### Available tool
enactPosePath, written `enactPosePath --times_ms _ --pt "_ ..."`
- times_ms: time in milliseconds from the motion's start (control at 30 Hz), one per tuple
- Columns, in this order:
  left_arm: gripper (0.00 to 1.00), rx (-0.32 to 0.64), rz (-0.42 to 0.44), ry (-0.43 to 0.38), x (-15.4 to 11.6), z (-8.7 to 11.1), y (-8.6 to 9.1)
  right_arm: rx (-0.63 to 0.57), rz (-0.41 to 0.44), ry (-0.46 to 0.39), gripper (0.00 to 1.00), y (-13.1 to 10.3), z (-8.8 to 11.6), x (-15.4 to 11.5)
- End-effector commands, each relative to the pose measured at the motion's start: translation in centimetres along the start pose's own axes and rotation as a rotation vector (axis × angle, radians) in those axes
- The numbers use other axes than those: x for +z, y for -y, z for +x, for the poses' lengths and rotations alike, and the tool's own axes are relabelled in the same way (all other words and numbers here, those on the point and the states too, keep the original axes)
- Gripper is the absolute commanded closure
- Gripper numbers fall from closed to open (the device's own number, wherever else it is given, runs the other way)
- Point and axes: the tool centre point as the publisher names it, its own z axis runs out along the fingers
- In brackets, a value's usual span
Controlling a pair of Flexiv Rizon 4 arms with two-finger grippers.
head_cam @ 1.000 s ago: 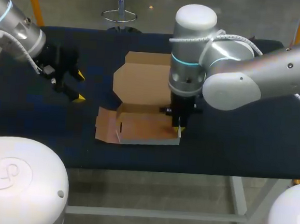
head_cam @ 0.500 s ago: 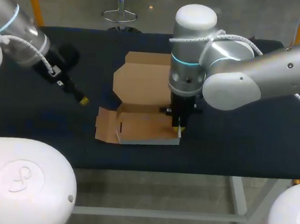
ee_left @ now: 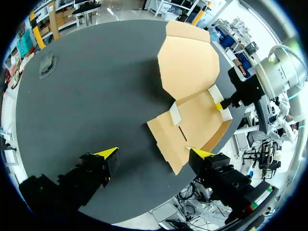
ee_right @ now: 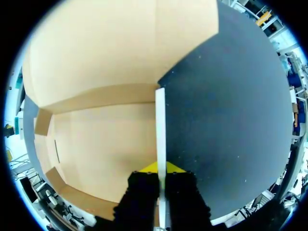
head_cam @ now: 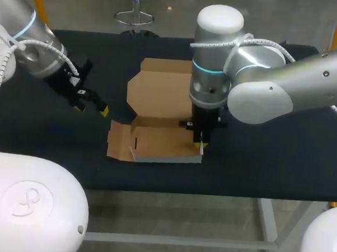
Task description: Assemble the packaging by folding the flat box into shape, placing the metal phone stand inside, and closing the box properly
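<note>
Since a second ago the left arm has swung in from the table's left side toward the carton, while the right arm and the cardboard have not shifted. The left claw [head_cam: 91, 109] now hangs over the dark table [head_cam: 271, 157] with its yellow-tipped fingers spread wide and nothing between them, so it is released. In the left wrist view the same claw [ee_left: 154, 154] has the box [ee_left: 187, 67] just ahead of it, the nearest corner flap lying ahead of the gap between the fingers and not touching either one. The box [head_cam: 158, 102] is half formed. Its shallow tray has raised walls, and a broad lid panel stands tilted up on the far side of it. From the head view the right edge of that panel is hidden behind the right arm. The right claw [head_cam: 200, 141] points straight down at the tray's right wall, and there only a speck of yellow shows under the wrist. The right wrist view is clearer: the claw [ee_right: 161, 168] is clenched on the thin upright wall of the box [ee_right: 106, 134], one finger inside the tray and one outside. A small grey object [ee_left: 46, 62] lies on the table well off to the side of the left claw, too small to make out.
</note>
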Motion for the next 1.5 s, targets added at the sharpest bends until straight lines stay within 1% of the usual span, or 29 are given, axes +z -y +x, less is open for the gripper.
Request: enactPosePath --times_ms 33,100,133,167,233,367,400,433,467,500,533,600,667,767,867,1033,1067,1133,1267,1400,1467,1500 --pt "0.00 -0.348 -0.028 -0.108 -0.1 -1.0 1.1 0.000 0.006 0.005 1.00 -0.1 0.2 0.1" --pt "0.00 -0.435 0.016 -0.154 0.2 -1.8 1.4 0.000 0.006 0.005 1.00 -0.1 0.2 0.1" --pt "0.00 -0.472 0.030 -0.200 0.5 -2.3 1.6 0.000 0.006 0.005 1.00 -0.1 0.2 0.1" --pt "0.00 -0.497 0.035 -0.227 0.8 -2.7 1.7 0.000 0.006 0.005 1.00 -0.1 0.2 0.1" --pt "0.00 -0.490 0.029 -0.283 1.4 -2.9 1.6 0.000 0.006 0.005 1.00 -0.1 0.2 0.1" --pt "0.00 -0.446 0.030 -0.324 2.6 -2.7 1.1 0.000 0.006 0.005 1.00 -0.1 0.2 0.1" --pt "0.00 -0.431 0.034 -0.330 2.8 -2.5 1.0 0.000 0.006 0.005 1.00 -0.1 0.2 0.1" --pt "0.00 -0.445 0.039 -0.329 3.1 -2.5 1.0 0.000 0.006 0.005 1.00 -0.1 0.2 0.1" --pt "0.01 -0.435 0.039 -0.338 3.3 -2.3 0.9 0.000 0.006 0.005 1.00 -0.1 0.2 0.1" --pt "0.06 -0.426 0.045 -0.340 3.5 -2.2 0.8 0.000 0.006 0.005 1.00 -0.1 0.2 0.1" --pt "0.09 -0.425 0.047 -0.343 3.7 -2.0 0.7 0.000 0.006 0.005 1.00 -0.1 0.2 0.1" --pt "0.09 -0.405 0.032 -0.351 4.1 -1.6 0.5 0.000 0.006 0.005 1.00 -0.1 0.2 0.1" --pt "0.11 -0.399 0.013 -0.355 4.6 -1.5 0.5 0.000 0.006 0.005 1.00 -0.1 0.2 0.1" --pt "0.18 -0.396 0.010 -0.350 5.2 -1.3 0.3 0.000 0.006 0.005 1.00 -0.1 0.2 0.1" --pt "0.31 -0.393 0.011 -0.355 5.7 -1.2 0.1 0.000 0.006 0.005 1.00 -0.1 0.2 0.1" --pt "0.31 -0.388 0.018 -0.363 6.8 -1.0 -0.3 0.000 0.006 0.005 1.00 -0.1 0.2 0.1" --pt "0.33 -0.388 0.018 -0.364 6.9 -0.9 -0.4 0.000 0.006 0.005 1.00 -0.1 0.2 0.1" --pt "0.35 -0.385 0.019 -0.369 7.2 -0.7 -0.6 0.000 0.006 0.005 1.00 -0.1 0.2 0.1" --pt "0.33 -0.383 0.025 -0.376 7.5 -0.4 -1.1 0.000 0.006 0.005 1.00 -0.1 0.2 0.1" --pt "0.38 -0.380 0.019 -0.383 8.1 0.1 -1.5 0.000 0.006 0.005 1.00 -0.1 0.2 0.1" --pt "0.43 -0.377 0.017 -0.388 8.4 0.3 -1.7 0.000 0.006 0.005 1.00 -0.1 0.2 0.1" --pt "0.43 -0.376 0.015 -0.389 8.5 0.4 -1.8 0.000 0.006 0.005 1.00 -0.1 0.2 0.1"
